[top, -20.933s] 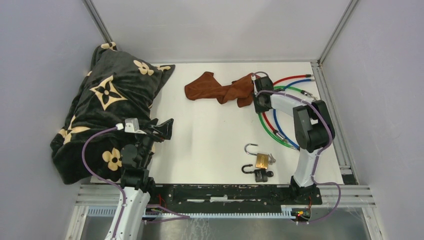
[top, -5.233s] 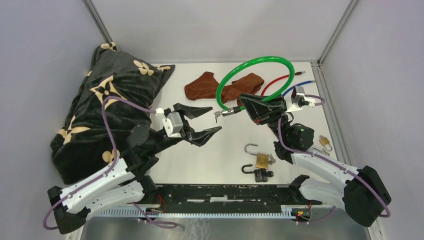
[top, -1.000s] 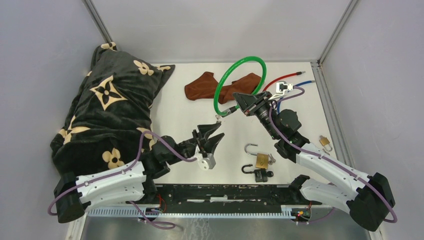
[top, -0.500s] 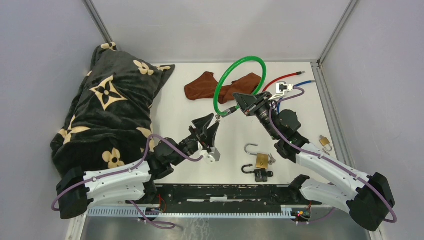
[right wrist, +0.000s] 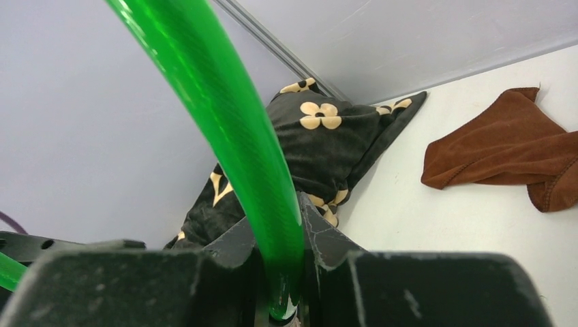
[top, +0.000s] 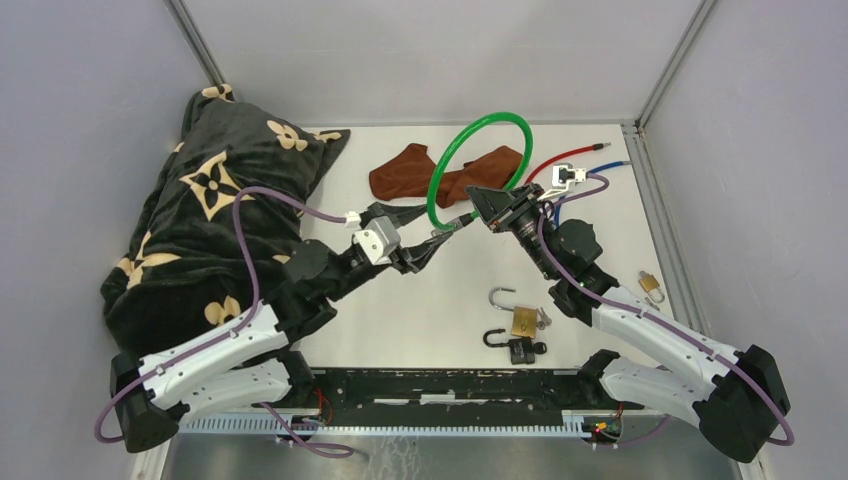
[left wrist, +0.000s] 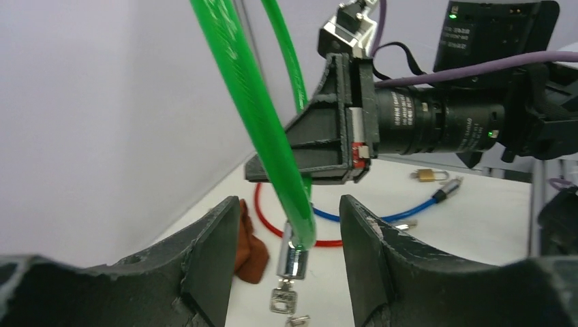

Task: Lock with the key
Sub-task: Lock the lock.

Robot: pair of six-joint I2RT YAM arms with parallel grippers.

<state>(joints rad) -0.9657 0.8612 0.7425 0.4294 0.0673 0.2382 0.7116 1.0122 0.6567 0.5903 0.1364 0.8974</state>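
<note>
Two grippers meet above the middle of the table (top: pixel 400 300). On my right arm, the right gripper (top: pixel 478 208) is clamped on the green cable lock (top: pixel 480 165) close to one end and holds the loop upright in the air, over the brown cloth (top: pixel 440 172). The right wrist view shows the green cable running between both fingers (right wrist: pixel 320 245), which press on it from either side.

On my left arm, the left gripper (left wrist: pixel 287 204) has its fingers spread. The metal end (left wrist: pixel 290 262) of the green cable lock hangs between them, with a gap on each side, touching neither. A key (left wrist: pixel 281 300) hangs from the underside of that end.

A red cable (top: pixel 560 158) and a blue cable (top: pixel 600 166) lie at the far right. A brass padlock (top: pixel 520 318) with its shackle open lies beside a black padlock (top: pixel 518 348) on the near side. A flowered black blanket (top: pixel 210 210) covers the left edge.
</note>
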